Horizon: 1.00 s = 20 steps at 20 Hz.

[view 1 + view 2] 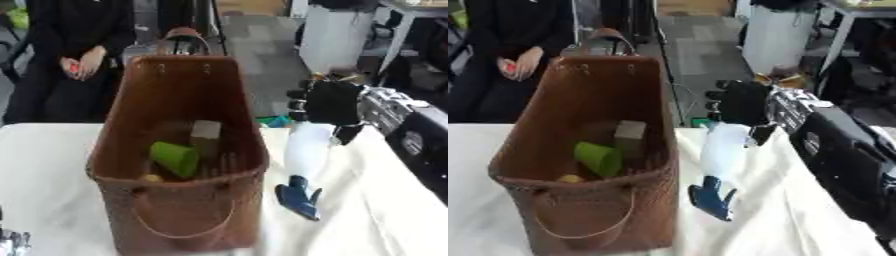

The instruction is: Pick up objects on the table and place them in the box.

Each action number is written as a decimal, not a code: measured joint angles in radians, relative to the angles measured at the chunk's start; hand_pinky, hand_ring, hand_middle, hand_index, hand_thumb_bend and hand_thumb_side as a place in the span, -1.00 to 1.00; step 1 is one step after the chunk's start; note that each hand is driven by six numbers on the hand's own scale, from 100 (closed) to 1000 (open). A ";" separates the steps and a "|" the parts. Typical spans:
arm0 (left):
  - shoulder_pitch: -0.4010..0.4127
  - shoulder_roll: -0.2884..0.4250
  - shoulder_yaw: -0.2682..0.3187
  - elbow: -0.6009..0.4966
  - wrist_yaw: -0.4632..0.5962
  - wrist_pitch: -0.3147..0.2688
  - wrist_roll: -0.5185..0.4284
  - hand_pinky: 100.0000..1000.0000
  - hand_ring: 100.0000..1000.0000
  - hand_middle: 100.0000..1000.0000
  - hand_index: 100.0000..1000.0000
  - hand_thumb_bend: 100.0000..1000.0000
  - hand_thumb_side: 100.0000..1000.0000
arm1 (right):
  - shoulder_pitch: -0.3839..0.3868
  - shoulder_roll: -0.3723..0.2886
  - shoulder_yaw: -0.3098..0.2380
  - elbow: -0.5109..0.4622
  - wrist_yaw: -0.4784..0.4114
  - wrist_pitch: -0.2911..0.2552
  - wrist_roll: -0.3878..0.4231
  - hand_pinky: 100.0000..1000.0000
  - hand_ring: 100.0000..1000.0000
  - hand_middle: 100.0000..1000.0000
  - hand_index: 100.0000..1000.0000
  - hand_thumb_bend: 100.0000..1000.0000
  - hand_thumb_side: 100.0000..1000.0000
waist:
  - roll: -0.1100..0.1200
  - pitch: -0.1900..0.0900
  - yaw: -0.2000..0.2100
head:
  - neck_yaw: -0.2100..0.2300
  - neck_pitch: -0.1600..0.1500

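A tall brown woven basket with a looped handle stands on the white-covered table. Inside it lie a green cup, a beige block and a small yellow thing. My right hand, black, is up to the right of the basket's rim, curled round the base of a white spray bottle. The bottle hangs upside down, its blue trigger head lowest, just above the cloth. Only a silvery bit of my left hand shows in the lower left corner.
The white cloth covers the table to the right and front of the basket. A small teal thing lies at the far table edge behind the bottle. A seated person is beyond the far left edge.
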 measured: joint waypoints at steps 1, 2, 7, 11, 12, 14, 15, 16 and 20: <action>0.000 0.000 0.000 0.000 0.000 0.000 0.000 0.38 0.31 0.60 0.30 -1.00 0.83 | 0.000 -0.006 0.008 -0.011 -0.015 0.000 0.000 0.30 0.74 0.31 -0.48 -1.00 0.15 | -0.002 -0.001 -0.001 | 0.000 0.000; 0.000 0.000 0.000 0.000 0.000 0.000 0.000 0.38 0.31 0.60 0.30 -1.00 0.83 | -0.001 -0.012 0.015 -0.020 -0.025 0.000 0.000 0.30 0.74 0.31 -0.48 -1.00 0.15 | -0.004 -0.002 -0.003 | 0.000 0.000; 0.001 0.006 0.000 0.000 0.000 0.000 0.000 0.38 0.31 0.60 0.30 -1.00 0.83 | -0.007 -0.027 0.021 -0.038 -0.053 0.000 0.000 0.29 0.74 0.32 -0.49 -1.00 0.14 | -0.006 -0.006 -0.005 | 0.001 0.000; 0.004 0.008 0.000 0.000 0.000 0.001 0.001 0.38 0.31 0.60 0.30 -1.00 0.83 | -0.022 -0.029 -0.010 -0.038 -0.074 0.000 0.000 0.28 0.75 0.33 -0.49 -1.00 0.14 | -0.007 -0.012 -0.005 | -0.001 0.001; 0.004 0.008 0.000 0.000 0.000 0.001 0.001 0.38 0.31 0.60 0.30 -1.00 0.83 | -0.027 -0.029 -0.020 -0.038 -0.078 0.000 0.000 0.28 0.75 0.33 -0.49 -1.00 0.14 | -0.007 -0.012 -0.005 | -0.001 0.001; 0.006 0.008 0.000 0.000 0.000 0.001 0.001 0.38 0.31 0.60 0.30 -1.00 0.83 | -0.037 -0.030 -0.043 -0.038 -0.082 0.000 0.000 0.27 0.76 0.34 -0.49 -1.00 0.14 | -0.008 -0.012 -0.005 | -0.003 0.001; 0.006 0.008 0.000 0.000 0.000 0.001 0.001 0.38 0.31 0.60 0.30 -1.00 0.84 | -0.042 -0.033 -0.055 -0.038 -0.083 0.000 0.000 0.27 0.76 0.35 -0.50 -1.00 0.14 | -0.009 -0.012 -0.005 | -0.004 0.001; 0.006 0.008 0.000 0.000 0.000 0.001 0.001 0.38 0.31 0.60 0.30 -1.00 0.84 | -0.047 -0.036 -0.067 -0.037 -0.084 0.000 0.000 0.27 0.76 0.35 -0.50 -1.00 0.14 | -0.011 -0.013 -0.005 | -0.005 0.001; 0.006 0.008 0.000 0.000 0.000 0.001 0.001 0.38 0.32 0.60 0.30 -1.00 0.84 | -0.056 -0.044 -0.103 -0.028 -0.084 0.000 0.000 0.26 0.76 0.35 -0.50 -1.00 0.14 | -0.012 -0.017 -0.005 | -0.006 0.001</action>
